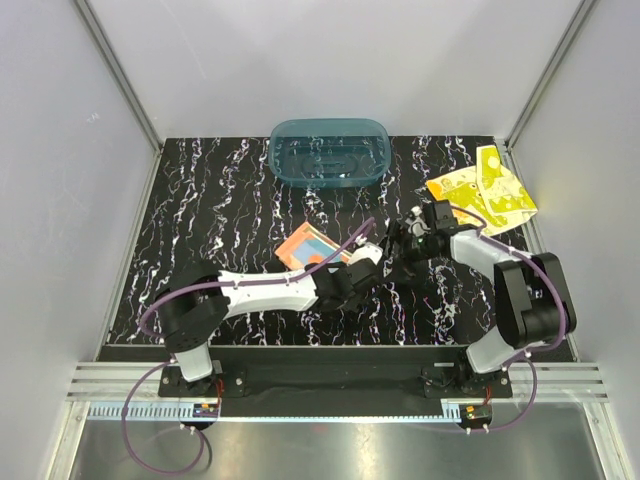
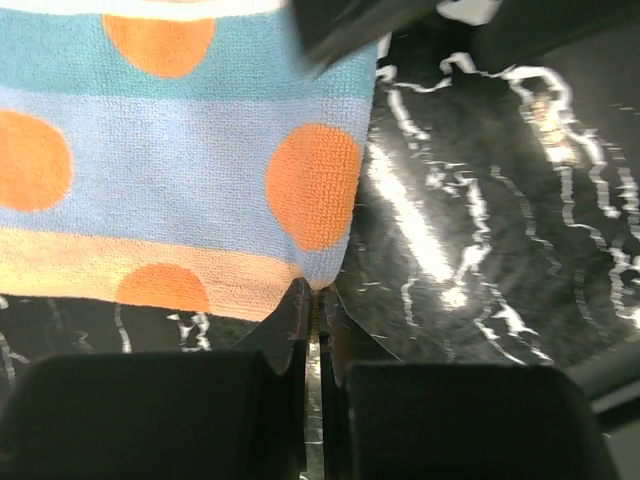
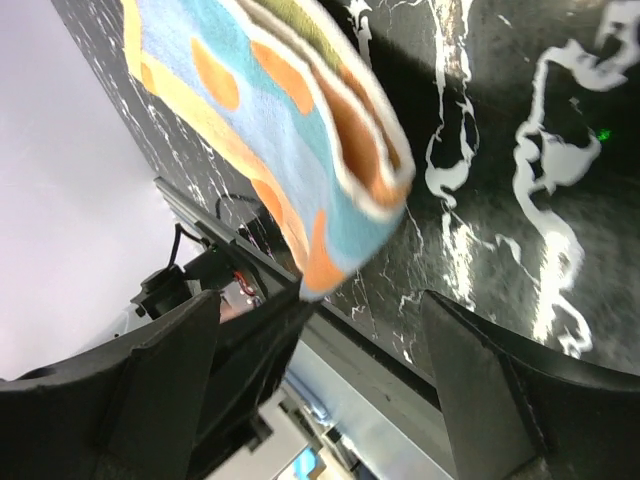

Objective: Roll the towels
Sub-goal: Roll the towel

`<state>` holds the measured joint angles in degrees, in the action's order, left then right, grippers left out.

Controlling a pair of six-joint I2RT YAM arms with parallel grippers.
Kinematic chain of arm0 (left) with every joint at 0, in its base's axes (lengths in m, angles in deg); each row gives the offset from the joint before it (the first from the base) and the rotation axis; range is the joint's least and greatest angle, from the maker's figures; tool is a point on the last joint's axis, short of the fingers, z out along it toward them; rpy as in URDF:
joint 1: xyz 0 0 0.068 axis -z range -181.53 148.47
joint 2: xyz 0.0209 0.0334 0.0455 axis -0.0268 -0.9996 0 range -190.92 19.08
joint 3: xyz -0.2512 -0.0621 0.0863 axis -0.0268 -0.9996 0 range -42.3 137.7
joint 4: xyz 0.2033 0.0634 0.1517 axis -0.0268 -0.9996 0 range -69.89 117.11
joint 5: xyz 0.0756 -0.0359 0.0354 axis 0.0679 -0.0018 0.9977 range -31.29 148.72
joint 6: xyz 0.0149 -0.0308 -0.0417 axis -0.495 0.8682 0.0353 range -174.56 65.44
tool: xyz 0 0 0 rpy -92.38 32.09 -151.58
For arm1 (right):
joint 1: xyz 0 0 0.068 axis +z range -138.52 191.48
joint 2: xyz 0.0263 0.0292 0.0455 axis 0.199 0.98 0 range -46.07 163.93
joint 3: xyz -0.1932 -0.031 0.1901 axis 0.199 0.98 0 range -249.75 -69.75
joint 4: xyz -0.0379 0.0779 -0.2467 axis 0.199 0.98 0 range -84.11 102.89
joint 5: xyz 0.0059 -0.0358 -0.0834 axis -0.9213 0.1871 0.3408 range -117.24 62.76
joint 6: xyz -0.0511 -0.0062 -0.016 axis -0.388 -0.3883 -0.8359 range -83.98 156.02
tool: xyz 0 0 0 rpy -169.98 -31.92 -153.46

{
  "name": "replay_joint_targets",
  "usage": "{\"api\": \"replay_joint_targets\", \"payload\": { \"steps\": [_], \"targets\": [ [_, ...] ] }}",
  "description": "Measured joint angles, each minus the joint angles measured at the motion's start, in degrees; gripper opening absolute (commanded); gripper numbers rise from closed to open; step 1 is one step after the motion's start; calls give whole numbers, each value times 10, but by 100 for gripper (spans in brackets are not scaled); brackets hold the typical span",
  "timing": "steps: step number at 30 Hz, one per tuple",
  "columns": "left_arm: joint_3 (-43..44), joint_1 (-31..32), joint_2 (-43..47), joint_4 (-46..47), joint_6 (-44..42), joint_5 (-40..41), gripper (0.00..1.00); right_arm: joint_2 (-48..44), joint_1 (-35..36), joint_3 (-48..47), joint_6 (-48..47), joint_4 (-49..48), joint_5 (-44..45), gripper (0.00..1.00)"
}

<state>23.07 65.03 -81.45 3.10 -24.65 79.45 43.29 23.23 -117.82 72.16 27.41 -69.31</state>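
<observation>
Orange-dotted towel [image 2: 200,180] | corner pinched — left end effector [image 2: 317,296] | jaws together

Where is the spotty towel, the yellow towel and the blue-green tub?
spotty towel [image 1: 306,244]: top camera, middle of the cloth.
yellow towel [image 1: 485,194]: top camera, middle of the cloth.
blue-green tub [image 1: 330,179]: top camera, its near wall.

No text, label, brand or number can be read in any view. The blue-and-yellow towel [image 2: 180,170] bears only orange dots. The pale strip [image 1: 300,411] along the front rail carries fine tick marks, too small to make out.
</observation>
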Motion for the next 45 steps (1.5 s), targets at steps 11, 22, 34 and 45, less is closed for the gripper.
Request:
{"api": "replay_joint_targets", "payload": {
  "steps": [11,22,34,45],
  "targets": [
    [-53,-28,34,37,26,-57,0,109,43,3,31,-80,-16,57],
    [-115,-71,83,83,40,-108,0,160,43,-26,27,-88,-9,36],
    [-127,-79,87,117,40,-153,0,171,43,-92,12,-54,8,0],
    [-110,-82,74,114,34,-238,0,172,43,-221,-82,113,162,74]
  ]
}}
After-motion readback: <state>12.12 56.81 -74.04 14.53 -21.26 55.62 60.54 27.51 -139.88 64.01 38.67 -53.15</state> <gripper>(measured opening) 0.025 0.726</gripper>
